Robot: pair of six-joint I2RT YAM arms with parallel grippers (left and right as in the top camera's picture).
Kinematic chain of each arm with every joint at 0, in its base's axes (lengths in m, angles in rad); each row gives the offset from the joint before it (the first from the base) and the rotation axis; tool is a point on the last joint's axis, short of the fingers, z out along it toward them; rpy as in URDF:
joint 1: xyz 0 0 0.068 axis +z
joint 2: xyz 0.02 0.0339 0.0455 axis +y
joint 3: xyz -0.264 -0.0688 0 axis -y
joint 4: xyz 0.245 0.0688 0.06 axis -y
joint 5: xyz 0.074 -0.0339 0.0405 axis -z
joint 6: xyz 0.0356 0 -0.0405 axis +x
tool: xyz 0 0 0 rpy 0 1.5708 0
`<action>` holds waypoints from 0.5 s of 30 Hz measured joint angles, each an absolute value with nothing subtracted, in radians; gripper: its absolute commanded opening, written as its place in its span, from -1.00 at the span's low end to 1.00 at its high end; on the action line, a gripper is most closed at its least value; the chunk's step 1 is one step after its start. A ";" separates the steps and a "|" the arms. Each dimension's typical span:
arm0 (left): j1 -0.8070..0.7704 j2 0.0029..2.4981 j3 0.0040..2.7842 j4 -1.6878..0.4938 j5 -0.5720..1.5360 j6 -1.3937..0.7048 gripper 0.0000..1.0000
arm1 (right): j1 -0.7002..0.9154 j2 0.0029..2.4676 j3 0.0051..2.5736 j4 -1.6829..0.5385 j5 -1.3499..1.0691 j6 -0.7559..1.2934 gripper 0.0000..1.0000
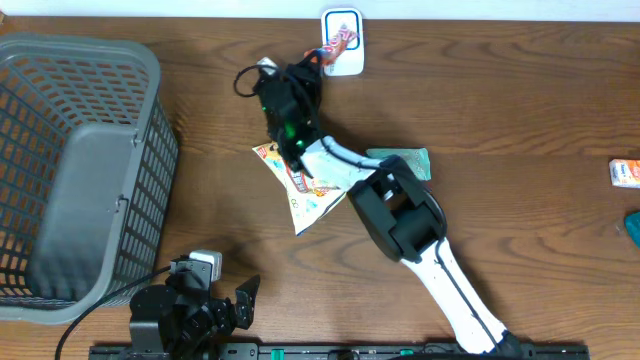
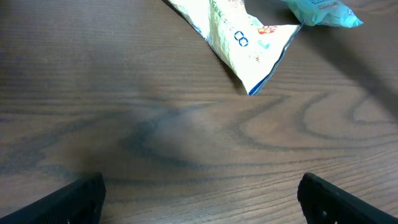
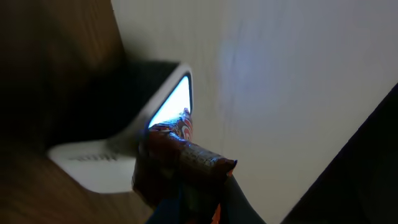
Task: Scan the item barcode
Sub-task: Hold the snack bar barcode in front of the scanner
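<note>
A small white scanner (image 1: 345,55) stands at the table's far edge; in the right wrist view the scanner (image 3: 106,165) has a lit window (image 3: 175,102). My right gripper (image 1: 322,58) is shut on the item (image 1: 340,40), a red-brown snack wrapper, and holds it against the scanner's face. Seen from the right wrist, the wrapper (image 3: 180,163) sticks up from my right gripper (image 3: 194,208) just in front of the lit window. The barcode cannot be made out. My left gripper (image 1: 236,304) rests open near the front edge, with only bare wood between its fingers (image 2: 69,202).
A grey mesh basket (image 1: 150,170) fills the left side. A yellow-white packet (image 1: 305,185) and a teal packet (image 1: 408,160) lie mid-table under the right arm; the left wrist view shows both, yellow-white (image 2: 239,37) and teal (image 2: 320,12). A small orange-white box (image 1: 625,172) lies at the right edge.
</note>
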State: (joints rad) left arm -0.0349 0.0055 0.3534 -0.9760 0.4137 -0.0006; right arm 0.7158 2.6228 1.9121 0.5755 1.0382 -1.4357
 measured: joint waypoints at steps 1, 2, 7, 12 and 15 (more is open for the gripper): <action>-0.035 0.006 0.353 -0.976 0.414 -0.001 0.97 | 0.722 2.623 1.913 0.574 1.032 -1.429 -0.98; -0.035 0.006 0.353 -0.976 0.414 -0.001 0.97 | 0.727 2.623 1.913 0.572 1.026 -1.424 -0.98; -0.035 0.006 0.353 -0.976 0.414 -0.001 0.97 | 0.725 2.623 1.913 0.572 1.016 -1.414 -0.98; -0.035 0.006 0.353 -0.976 0.414 -0.001 0.97 | 0.699 2.623 1.915 0.572 1.005 -1.409 -0.98; -0.035 0.006 0.353 -0.976 0.414 -0.001 0.97 | 0.670 2.623 1.918 0.551 0.994 -1.385 -0.98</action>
